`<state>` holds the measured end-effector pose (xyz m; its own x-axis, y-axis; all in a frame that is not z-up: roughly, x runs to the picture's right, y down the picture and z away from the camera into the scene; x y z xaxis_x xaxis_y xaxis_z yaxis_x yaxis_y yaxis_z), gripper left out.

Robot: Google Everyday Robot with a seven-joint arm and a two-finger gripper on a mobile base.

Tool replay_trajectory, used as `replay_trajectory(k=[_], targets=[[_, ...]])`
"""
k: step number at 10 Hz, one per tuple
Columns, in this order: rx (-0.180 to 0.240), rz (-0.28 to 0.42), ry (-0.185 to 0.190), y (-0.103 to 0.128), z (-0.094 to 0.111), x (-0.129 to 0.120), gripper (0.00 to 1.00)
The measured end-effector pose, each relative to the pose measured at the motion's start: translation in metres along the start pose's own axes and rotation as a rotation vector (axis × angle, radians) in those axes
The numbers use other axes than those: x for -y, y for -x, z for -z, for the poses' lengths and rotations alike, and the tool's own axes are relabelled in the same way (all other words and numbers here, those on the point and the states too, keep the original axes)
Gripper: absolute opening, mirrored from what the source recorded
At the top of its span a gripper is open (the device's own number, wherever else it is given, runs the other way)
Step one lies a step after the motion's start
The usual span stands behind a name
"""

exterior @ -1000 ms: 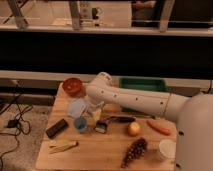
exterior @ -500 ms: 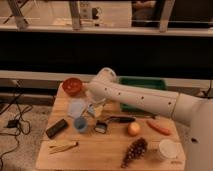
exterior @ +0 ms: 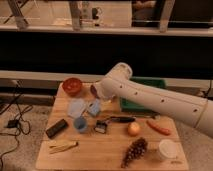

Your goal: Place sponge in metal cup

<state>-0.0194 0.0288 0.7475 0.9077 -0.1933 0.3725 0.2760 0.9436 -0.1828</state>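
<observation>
The sponge (exterior: 94, 107), a small light-blue block, sits at the back left of the wooden table (exterior: 100, 155), next to a paler flat blue sheet (exterior: 76, 106). The gripper (exterior: 98, 93) is at the end of the white arm (exterior: 150, 97) that reaches in from the right. It hovers well above the sponge; they do not touch. A small metal cup (exterior: 101, 126) stands in front of the sponge, beside a blue cup (exterior: 80, 124).
A red bowl (exterior: 72, 86) is at the back left and a green tray (exterior: 145, 102) sits behind the arm. Also on the table are a black block (exterior: 56, 128), a banana (exterior: 64, 146), a black utensil (exterior: 120, 119), an orange fruit (exterior: 133, 129), a carrot (exterior: 159, 127), grapes (exterior: 134, 151) and a white cup (exterior: 167, 149).
The arm's bend has shifted to the right and the gripper end has risen a little from the table's back left. The objects on the table look unmoved.
</observation>
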Motion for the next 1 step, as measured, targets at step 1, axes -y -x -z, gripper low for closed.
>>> replay_trajectory(k=[1], targets=[[0.002,-0.001,-0.002,0.0001,0.0004,-0.0002,0.8]])
